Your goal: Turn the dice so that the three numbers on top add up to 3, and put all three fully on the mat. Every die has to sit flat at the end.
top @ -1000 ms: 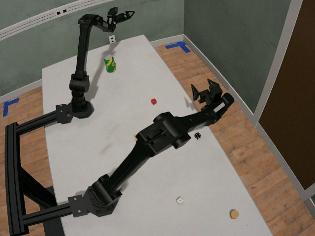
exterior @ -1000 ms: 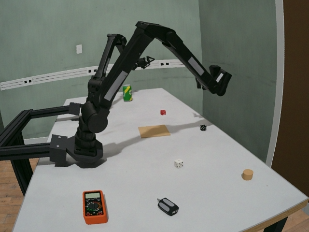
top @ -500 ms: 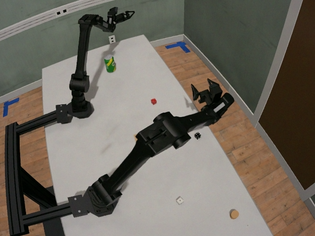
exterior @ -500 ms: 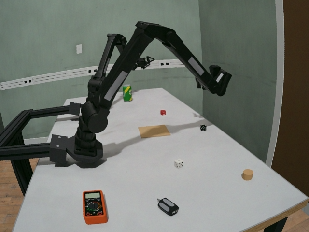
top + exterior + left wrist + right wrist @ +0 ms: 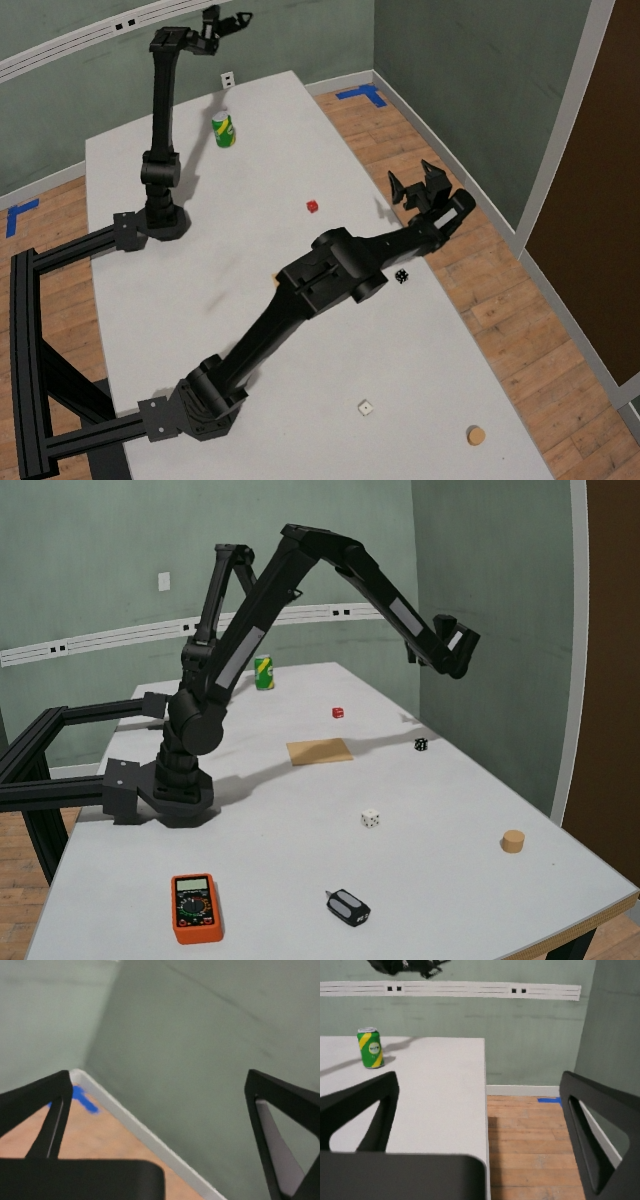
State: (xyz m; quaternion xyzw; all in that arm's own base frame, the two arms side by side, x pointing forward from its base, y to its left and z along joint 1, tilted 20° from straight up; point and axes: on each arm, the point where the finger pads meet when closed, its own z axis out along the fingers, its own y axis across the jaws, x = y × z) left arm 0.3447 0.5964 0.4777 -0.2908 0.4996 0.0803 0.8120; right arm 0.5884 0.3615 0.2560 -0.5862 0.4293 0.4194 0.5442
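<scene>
R grpr (image 5: 408, 168) (image 5: 412, 658) (image 5: 479, 1075) & L grpr (image 5: 249, 18) (image 5: 298, 593) (image 5: 160, 1072) (image 5: 440, 969) both released, angular blk fingers spread. Cubic dice, red (image 5: 312, 206) (image 5: 337, 712), blk (image 5: 401, 275) (image 5: 420, 744), wht (image 5: 365, 407) (image 5: 370, 818), off flat tan rect. mat (image 5: 275, 279) (image 5: 319, 752).

Top cam looks steeply down, exterior lower from table's end; both share arms.

Above the counter (image 5: 206, 330) (image 5: 289, 862) (image 5: 435, 1110), the near arm (image 5: 268, 320) (image 5: 273, 578) stretches over the mat (image 5: 275, 279) (image 5: 319, 752), blocking a straight drop from overhead. Open surface surrounds the white die (image 5: 365, 407) (image 5: 370, 818), leaving room on every side; the can (image 5: 223, 130) (image 5: 264, 672) (image 5: 370, 1048) stands well apart from the red die (image 5: 312, 206) (image 5: 337, 712).
</scene>
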